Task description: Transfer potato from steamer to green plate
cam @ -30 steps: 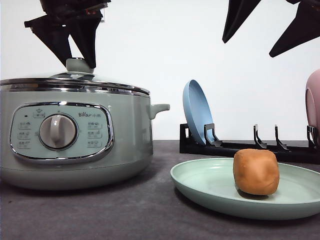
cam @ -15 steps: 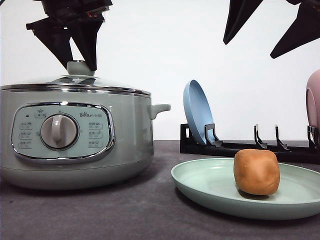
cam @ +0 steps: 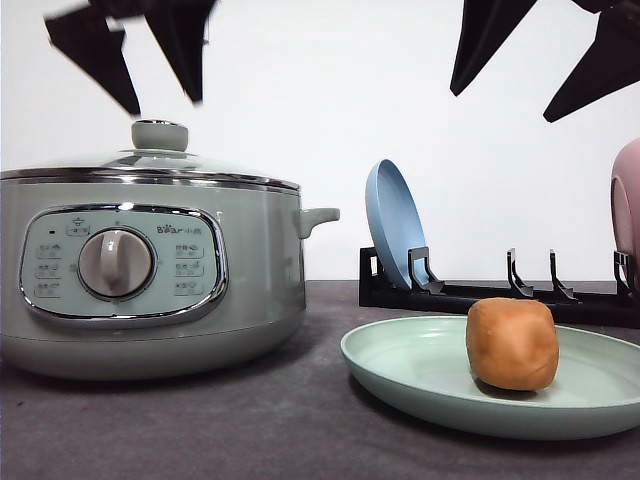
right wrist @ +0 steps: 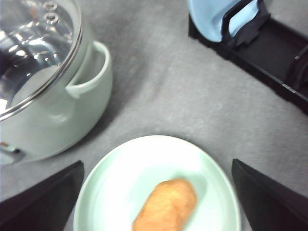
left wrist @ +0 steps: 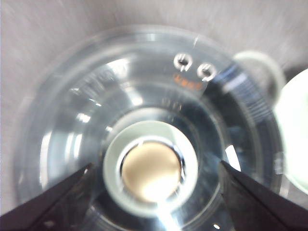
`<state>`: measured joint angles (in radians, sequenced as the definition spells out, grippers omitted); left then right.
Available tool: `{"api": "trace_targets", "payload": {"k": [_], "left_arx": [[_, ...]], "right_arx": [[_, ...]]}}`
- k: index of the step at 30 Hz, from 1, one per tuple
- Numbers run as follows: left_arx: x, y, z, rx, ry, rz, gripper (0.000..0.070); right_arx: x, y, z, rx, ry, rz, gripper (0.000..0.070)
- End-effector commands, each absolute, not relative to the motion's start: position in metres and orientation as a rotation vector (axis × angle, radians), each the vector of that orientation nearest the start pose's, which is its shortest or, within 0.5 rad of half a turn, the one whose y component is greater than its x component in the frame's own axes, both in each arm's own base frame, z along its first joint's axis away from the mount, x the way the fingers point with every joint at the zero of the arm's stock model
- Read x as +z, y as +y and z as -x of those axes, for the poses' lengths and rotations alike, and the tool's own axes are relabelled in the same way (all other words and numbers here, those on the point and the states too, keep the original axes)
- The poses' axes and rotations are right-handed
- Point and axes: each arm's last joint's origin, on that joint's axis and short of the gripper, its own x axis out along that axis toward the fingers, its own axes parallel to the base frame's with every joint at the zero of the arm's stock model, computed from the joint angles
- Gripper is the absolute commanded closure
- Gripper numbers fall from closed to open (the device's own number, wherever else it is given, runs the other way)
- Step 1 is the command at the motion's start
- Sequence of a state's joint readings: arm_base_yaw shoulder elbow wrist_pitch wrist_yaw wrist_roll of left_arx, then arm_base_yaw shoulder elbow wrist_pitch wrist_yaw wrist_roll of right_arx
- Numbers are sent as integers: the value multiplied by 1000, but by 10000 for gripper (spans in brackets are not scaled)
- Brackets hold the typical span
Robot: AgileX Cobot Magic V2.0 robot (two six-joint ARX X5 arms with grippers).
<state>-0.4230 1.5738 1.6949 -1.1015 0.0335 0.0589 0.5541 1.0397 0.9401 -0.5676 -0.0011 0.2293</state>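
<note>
Potato (cam: pixel 512 343) resting on the green plate (cam: pixel 420 375), toward its right half, on the grey table (cam: pixel 200 430). Steamer (cam: pixel 150 270) to the left, close beside the plate, glass lid (cam: pixel 150 160) on, green knob (cam: pixel 160 134) upright at its centre. Behind the plate, a black dish rack (cam: pixel 500 295) holding a blue plate (cam: pixel 395 225) on edge; a pink plate (cam: pixel 627 205) at the far right edge. Nothing standing between steamer and green plate.

Left claw (cam: pixel 135 65) hanging spread wide above the knob, blurred, touching nothing. Right claw (cam: pixel 545 65) likewise agape, high above the plate, empty.

From the left wrist: straight down through the lid (left wrist: pixel 144 130), two rivets and the knob (left wrist: pixel 150 167) between the fingers (left wrist: pixel 53 202). From the right wrist: potato (right wrist: pixel 166 206) elongated, the steamer's side handle (right wrist: pixel 94 70), the rack (right wrist: pixel 269 48).
</note>
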Motion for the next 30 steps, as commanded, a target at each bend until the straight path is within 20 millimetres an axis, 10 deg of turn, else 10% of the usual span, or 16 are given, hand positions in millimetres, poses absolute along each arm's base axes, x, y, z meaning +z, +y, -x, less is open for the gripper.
{"api": "trace_targets", "payload": {"k": [1, 24, 27, 30], "left_arx": [[391, -128, -276, -469, 904, -231, 183], [428, -117, -199, -827, 941, -103, 194], [428, -118, -198, -834, 941, -106, 321], [428, -119, -198, -836, 940, -108, 642]], "right_arx": [[311, 114, -181, 489, 694, -28, 80], [302, 116, -166, 761, 909, -93, 82], [301, 116, -166, 760, 914, -90, 139], [301, 115, -166, 765, 913, -76, 489]]}}
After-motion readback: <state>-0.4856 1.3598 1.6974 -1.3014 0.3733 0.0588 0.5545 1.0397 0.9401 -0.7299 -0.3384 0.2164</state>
